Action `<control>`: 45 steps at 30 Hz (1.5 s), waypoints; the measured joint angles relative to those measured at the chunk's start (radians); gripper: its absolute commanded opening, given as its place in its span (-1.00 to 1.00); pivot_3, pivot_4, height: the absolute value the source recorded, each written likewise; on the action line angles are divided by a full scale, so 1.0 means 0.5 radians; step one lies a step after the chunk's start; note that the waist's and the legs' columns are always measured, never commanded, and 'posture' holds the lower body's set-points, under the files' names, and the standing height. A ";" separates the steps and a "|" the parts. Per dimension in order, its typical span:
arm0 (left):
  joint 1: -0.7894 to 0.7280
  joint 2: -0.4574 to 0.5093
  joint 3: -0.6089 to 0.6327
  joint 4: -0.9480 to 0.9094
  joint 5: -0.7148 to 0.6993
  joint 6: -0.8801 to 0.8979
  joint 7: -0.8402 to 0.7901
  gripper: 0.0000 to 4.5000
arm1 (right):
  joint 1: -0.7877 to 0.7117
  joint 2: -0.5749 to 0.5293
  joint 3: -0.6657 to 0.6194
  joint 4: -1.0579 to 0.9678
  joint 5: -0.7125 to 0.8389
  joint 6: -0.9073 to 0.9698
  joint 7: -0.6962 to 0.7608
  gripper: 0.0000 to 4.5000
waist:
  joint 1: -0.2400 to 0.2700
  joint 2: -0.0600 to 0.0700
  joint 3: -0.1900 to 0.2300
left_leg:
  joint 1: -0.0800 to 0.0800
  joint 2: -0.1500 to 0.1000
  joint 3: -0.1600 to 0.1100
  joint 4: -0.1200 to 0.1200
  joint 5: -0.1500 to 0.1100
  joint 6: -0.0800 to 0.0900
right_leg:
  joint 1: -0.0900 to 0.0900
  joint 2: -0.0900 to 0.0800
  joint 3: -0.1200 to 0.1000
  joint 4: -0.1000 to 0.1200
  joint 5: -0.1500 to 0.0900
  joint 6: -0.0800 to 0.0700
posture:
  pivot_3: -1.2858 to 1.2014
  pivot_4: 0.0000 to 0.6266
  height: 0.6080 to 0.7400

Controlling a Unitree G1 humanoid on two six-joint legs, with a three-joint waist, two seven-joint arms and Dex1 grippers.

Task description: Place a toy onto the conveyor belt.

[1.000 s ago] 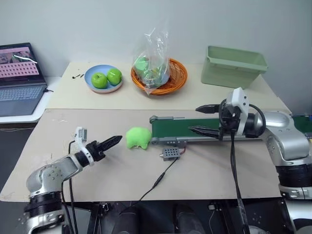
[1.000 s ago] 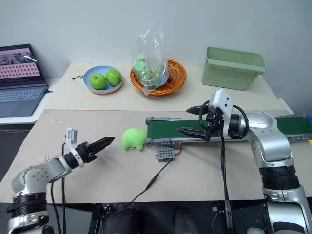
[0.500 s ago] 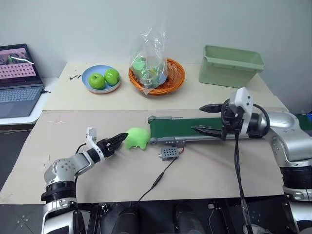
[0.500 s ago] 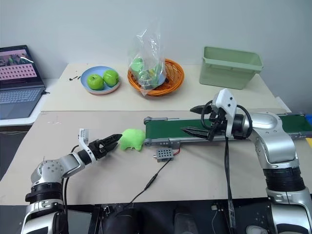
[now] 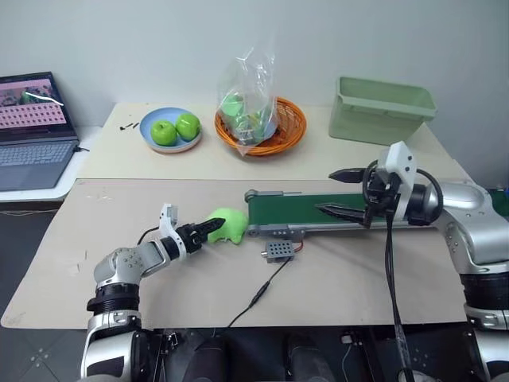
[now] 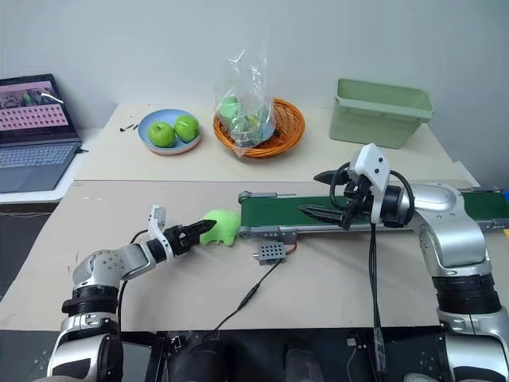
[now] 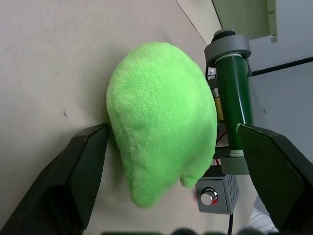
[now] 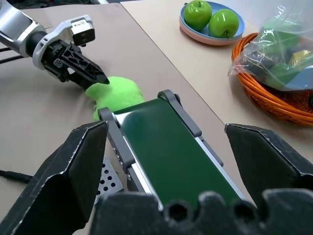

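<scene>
Lime-green plush toy (image 7: 161,117): on table beside conveyor belt (image 5: 318,211) end, bracketed by left gripper (image 5: 208,229), jaws apart for grasping. Right gripper (image 5: 342,191): spread, empty above belt.

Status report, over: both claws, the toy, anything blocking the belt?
Left claw open around toy. Right claw open, empty, over conveyor belt. Toy on table, beside belt's end. Belt clear.

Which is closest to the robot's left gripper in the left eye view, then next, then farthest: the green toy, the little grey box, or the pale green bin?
1. Toy, right at the left gripper tips.
2. Little grey box, past the toy, beside the belt.
3. Pale green bin, far back corner on the right.
</scene>
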 measured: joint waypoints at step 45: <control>-0.521 0.755 -1.321 -0.140 2.949 -3.320 0.945 -0.28 | -0.074 0.009 0.041 0.107 -0.089 -0.002 -0.011 1.00 | 0.012 -0.003 0.002 | -0.016 0.000 0.002 -0.002 0.000 0.000 | -0.013 0.000 -0.001 -0.003 0.000 0.000 | 0.03 -0.52 1.00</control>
